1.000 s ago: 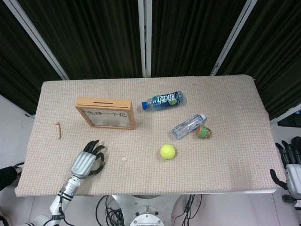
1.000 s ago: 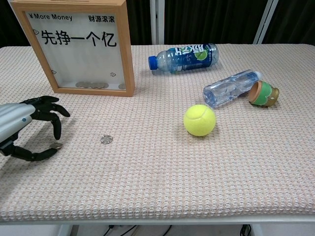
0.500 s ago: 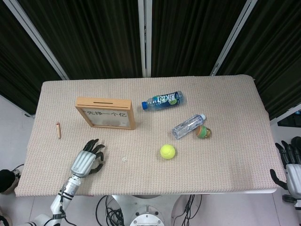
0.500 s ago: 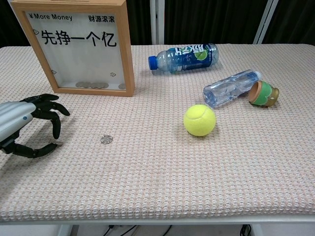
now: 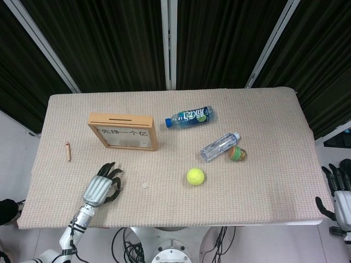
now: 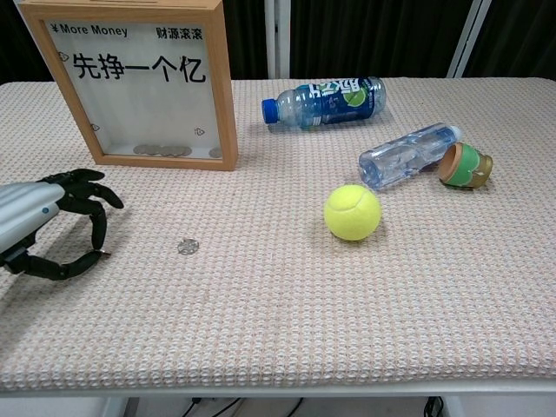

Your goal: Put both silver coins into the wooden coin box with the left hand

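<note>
- The left hand (image 6: 52,228) hovers low over the near-left part of the table (image 5: 263,186), fingers curled downward, thumb and a fingertip (image 6: 99,252) nearly meeting.
- A small silvery coin (image 6: 103,253) appears pinched between those tips, just off the cloth; it is too small to be certain.
- A second silver coin (image 6: 187,247) lies flat on the table just to the right of that hand, apart from its fingers.
- The wooden coin box (image 5: 124,131) stands upright beyond the hand, with several coins showing at the bottom of its window.
- Farther to the right of the hand sit a yellow tennis ball (image 6: 352,212), a blue bottle (image 6: 323,102), a clear bottle (image 6: 407,155) and a small green-banded cup (image 6: 465,166).
- A small brown stick (image 5: 68,151) lies beyond the hand, to its left.
- The right hand (image 5: 340,194) hangs off the table's right edge, fingers apart, holding nothing.
</note>
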Robot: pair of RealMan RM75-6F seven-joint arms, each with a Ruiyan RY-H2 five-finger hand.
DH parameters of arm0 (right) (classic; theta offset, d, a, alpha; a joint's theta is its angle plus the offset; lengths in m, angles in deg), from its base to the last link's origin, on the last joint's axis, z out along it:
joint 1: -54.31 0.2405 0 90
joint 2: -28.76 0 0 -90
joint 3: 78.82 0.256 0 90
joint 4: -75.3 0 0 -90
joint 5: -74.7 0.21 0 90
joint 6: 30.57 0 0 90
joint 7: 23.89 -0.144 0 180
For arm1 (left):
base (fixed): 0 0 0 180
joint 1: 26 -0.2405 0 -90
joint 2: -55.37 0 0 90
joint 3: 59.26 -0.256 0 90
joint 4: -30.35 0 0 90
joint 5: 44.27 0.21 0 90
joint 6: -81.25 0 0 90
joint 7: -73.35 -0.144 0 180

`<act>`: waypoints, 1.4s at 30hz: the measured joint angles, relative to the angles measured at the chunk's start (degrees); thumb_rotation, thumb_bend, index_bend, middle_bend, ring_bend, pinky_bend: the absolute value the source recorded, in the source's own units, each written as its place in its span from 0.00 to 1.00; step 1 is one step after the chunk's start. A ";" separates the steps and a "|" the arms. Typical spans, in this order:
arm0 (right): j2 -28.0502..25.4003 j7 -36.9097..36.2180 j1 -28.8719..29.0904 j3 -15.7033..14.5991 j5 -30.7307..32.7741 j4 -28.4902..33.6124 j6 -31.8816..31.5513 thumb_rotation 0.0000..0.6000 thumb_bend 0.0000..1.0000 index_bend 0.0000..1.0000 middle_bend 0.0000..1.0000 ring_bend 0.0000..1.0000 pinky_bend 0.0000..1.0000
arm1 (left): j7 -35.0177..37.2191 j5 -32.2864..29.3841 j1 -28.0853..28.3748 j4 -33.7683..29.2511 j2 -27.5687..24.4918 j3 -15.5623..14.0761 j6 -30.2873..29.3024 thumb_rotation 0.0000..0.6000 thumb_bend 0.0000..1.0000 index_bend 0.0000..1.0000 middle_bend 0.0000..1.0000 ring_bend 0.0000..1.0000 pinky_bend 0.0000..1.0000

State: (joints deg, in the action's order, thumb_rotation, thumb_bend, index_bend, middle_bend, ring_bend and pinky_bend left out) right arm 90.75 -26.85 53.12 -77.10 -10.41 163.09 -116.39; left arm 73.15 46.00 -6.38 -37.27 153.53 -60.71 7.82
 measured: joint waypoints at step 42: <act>-0.30 6.93 2.34 1.53 1.66 4.24 2.13 1.00 0.32 0.00 0.00 0.00 0.00 | 1.31 -17.93 11.06 -33.35 -43.08 21.57 9.49 1.00 0.41 0.62 0.23 0.05 0.11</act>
State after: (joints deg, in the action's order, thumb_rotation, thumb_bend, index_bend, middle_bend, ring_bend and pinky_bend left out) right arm 90.45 -19.93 55.45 -75.57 -8.75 167.33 -114.26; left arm 74.46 28.07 4.68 -70.62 110.45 -39.14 17.31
